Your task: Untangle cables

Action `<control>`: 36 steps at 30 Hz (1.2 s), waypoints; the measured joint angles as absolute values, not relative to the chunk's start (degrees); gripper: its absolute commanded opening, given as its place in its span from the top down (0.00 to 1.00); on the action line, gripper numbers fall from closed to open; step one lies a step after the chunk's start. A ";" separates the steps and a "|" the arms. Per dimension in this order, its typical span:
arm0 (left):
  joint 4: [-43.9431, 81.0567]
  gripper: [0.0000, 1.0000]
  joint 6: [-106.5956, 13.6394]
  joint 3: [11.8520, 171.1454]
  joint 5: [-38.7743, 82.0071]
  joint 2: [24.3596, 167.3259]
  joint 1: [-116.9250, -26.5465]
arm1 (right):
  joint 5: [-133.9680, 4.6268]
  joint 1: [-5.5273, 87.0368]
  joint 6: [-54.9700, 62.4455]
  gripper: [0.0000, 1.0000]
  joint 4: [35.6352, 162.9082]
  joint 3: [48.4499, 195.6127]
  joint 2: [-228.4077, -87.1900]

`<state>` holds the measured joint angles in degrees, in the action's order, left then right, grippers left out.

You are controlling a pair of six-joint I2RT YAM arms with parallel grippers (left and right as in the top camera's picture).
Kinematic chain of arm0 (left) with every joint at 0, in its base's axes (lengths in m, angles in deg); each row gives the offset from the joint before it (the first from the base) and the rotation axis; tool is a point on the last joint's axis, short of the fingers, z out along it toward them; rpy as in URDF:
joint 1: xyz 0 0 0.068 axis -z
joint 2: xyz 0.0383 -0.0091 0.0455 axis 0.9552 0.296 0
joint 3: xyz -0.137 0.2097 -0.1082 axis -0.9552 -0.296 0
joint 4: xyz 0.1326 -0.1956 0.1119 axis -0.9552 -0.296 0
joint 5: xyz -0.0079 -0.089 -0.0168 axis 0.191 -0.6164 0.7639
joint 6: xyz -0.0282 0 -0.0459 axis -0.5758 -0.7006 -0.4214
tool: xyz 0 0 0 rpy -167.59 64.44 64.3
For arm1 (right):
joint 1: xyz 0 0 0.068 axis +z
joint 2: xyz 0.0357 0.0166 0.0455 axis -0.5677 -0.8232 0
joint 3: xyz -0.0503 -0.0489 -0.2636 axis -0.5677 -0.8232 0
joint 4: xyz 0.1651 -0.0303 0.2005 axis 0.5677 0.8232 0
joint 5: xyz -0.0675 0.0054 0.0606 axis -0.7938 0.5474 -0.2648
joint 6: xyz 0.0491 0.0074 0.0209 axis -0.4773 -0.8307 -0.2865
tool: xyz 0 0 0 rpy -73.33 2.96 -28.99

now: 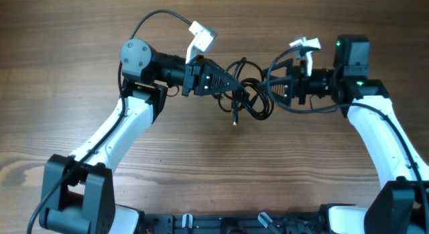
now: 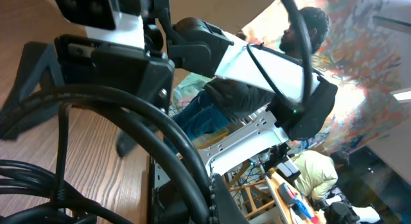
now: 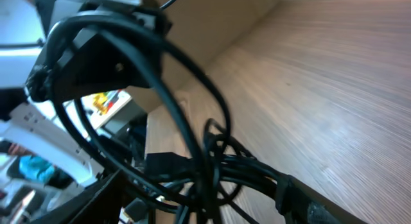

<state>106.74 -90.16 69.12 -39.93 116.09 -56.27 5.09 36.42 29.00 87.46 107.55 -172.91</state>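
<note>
Hanging between the two arms, over the middle of the brown wood-grain worktop point(image 1: 80, 33) and nearer its far edge, the knotted bundle of thin black cables point(image 1: 253, 98) is lying with its long axis running left to right. The left gripper point(image 1: 232, 86) is pinching the bundle's left side, jaws apparently closed on it. A small plug end point(image 1: 234, 120) is dangling toward the near edge. The right gripper point(image 1: 276, 88) is meeting the loops' right side; I cannot tell whether its jaws are clamping. Both are sitting about equally near.
</note>
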 measured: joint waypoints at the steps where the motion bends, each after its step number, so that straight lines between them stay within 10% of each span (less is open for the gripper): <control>1: 106.74 0.96 -90.16 69.12 -39.93 116.09 -56.27 | 5.09 37.22 29.57 0.40 87.46 107.55 -172.91; 5: 105.47 0.95 -90.18 69.14 -39.93 116.09 -55.99 | -3.53 41.07 24.59 0.76 84.51 107.59 -172.91; 11: 103.79 0.83 -90.01 69.18 -39.85 116.09 -54.06 | -14.63 41.16 11.37 0.96 78.52 107.66 -172.30; 15: 104.09 0.00 -89.39 69.29 -39.91 116.09 -54.02 | -17.12 38.30 5.20 0.96 78.06 107.66 -167.40; 36: 86.74 0.00 -84.41 69.90 -39.80 124.68 -58.20 | -16.57 37.49 1.44 0.96 84.25 107.92 -159.21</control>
<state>86.74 -84.41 69.90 -39.80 124.68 -58.20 -16.57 37.49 1.44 84.25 107.92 -159.21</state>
